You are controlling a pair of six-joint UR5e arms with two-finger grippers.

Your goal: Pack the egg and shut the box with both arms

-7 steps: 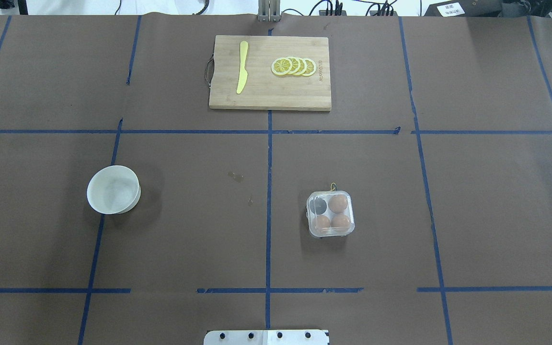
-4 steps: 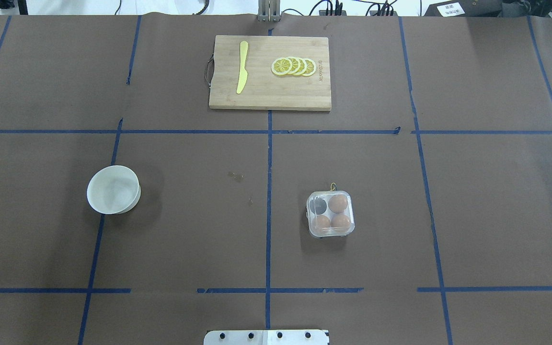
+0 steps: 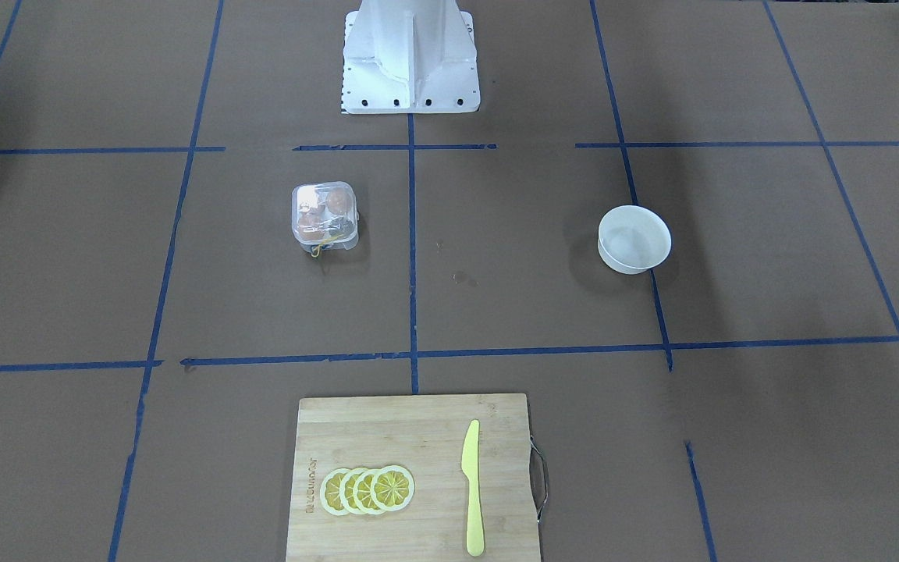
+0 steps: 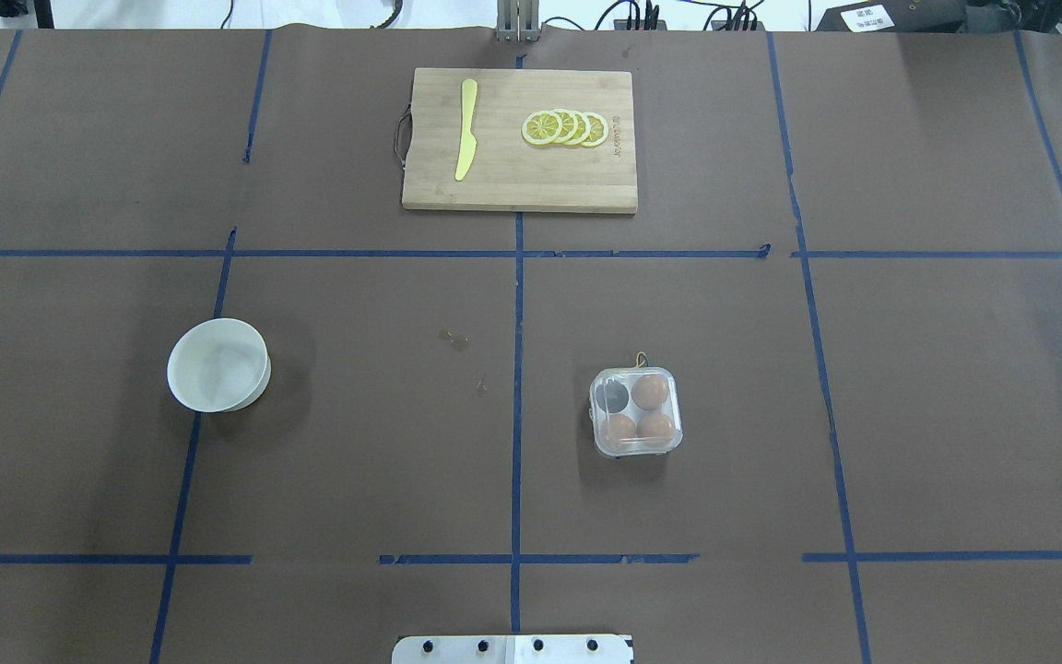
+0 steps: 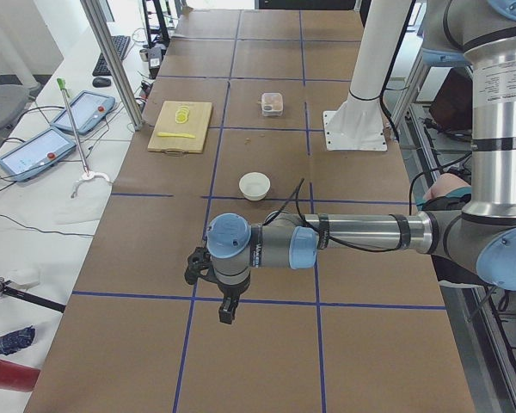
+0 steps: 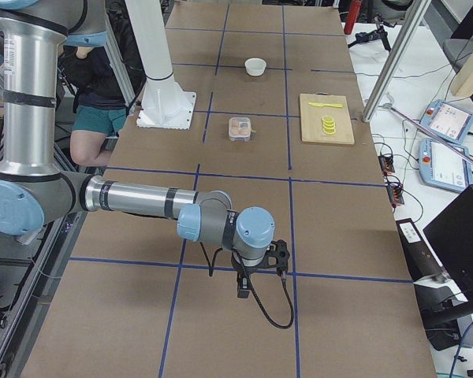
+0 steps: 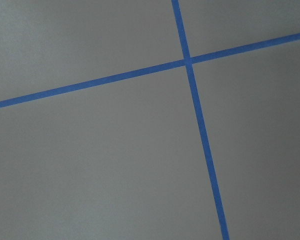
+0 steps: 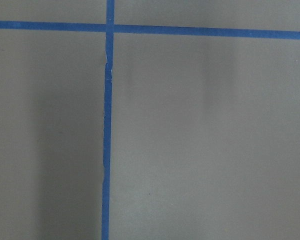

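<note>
Nothing has moved: the small clear plastic egg carton (image 4: 636, 411), right of centre, holds three orange-brown eggs (image 4: 650, 392). The left hand (image 5: 227, 311) and right hand (image 6: 241, 288) are both open.

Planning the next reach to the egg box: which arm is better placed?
Right, likely. The box lies right of the centre tape line, on the side of the right arm; the bowl lies left. Neither arm is near it.

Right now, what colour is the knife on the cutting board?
Yellow. The knife shows best in the overhead view, lying on the wooden cutting board.
</note>
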